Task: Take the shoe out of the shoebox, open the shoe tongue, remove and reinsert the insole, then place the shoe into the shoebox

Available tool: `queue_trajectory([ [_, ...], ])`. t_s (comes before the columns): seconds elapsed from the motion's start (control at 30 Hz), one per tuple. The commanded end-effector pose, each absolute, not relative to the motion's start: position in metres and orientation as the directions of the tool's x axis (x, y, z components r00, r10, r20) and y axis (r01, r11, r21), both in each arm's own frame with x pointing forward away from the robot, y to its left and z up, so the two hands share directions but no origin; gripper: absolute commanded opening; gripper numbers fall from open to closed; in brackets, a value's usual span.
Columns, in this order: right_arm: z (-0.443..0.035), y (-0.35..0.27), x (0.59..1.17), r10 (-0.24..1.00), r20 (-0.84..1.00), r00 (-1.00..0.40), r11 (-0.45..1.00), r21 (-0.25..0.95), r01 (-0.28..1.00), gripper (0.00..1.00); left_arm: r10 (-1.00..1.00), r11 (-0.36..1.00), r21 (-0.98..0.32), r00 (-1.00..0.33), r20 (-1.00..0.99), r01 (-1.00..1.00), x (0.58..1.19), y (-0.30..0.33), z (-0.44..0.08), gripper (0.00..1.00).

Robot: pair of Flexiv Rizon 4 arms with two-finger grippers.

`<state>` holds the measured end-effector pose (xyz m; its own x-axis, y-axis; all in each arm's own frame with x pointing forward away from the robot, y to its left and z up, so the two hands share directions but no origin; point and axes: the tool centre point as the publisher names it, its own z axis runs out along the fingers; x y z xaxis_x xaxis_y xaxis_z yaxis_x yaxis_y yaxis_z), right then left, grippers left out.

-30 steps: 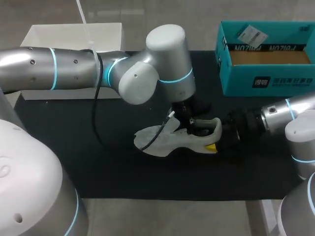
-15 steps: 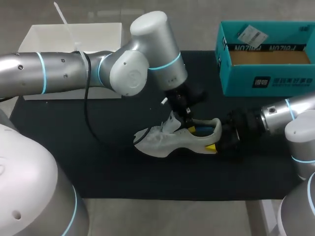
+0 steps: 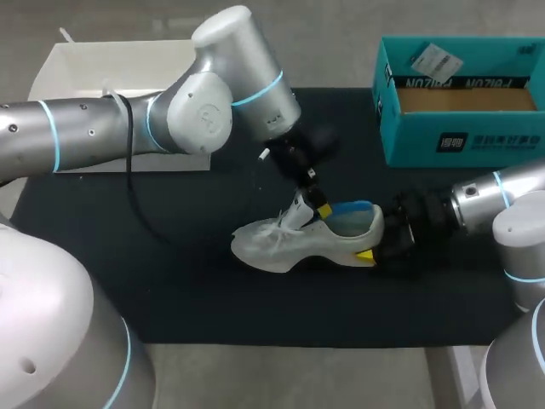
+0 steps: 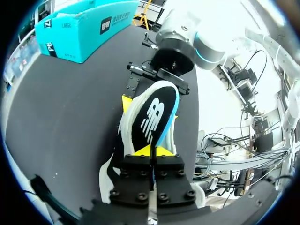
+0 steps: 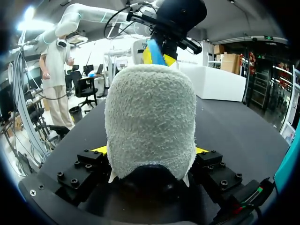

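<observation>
change: left tool (image 3: 319,206) lifts back, clamped on insole (image 3: 351,209), blue end now sticking out of shoe (image 3: 281,243) | right tool (image 3: 379,240) grips heel | insole removal underway

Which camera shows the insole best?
The left wrist view: the insole fills the middle, black on top with a blue edge, held in the left gripper. The head view shows only its blue end sticking out of the shoe. The right wrist view shows a blue sliver behind the heel.
</observation>
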<state>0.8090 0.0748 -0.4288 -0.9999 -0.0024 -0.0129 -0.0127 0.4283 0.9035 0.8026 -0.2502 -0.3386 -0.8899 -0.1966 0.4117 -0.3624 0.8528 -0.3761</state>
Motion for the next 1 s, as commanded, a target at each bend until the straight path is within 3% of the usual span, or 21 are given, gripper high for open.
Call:
queue_trajectory([
  [0.03, -0.430, 0.077, 0.809, -0.001, -0.013, -1.000, 0.430, 0.903, -0.013, 0.00, -0.120, 0.814, -0.449, -0.862, 0.493, -0.370, 0.804, -0.241, -0.332, 0.00],
  [0.67, -0.430, 0.077, 0.809, -0.001, -0.013, -1.000, 0.430, 0.903, -0.013, 0.00, -0.007, 0.746, -0.544, -0.821, 0.571, -0.384, 0.803, -0.274, -0.293, 0.00],
  [1.0, -0.430, 0.077, 0.809, -0.001, -0.013, -1.000, 0.430, 0.903, -0.013, 0.00, 0.124, 0.666, -0.651, -0.807, 0.577, -0.364, 0.804, -0.292, -0.242, 0.00],
])
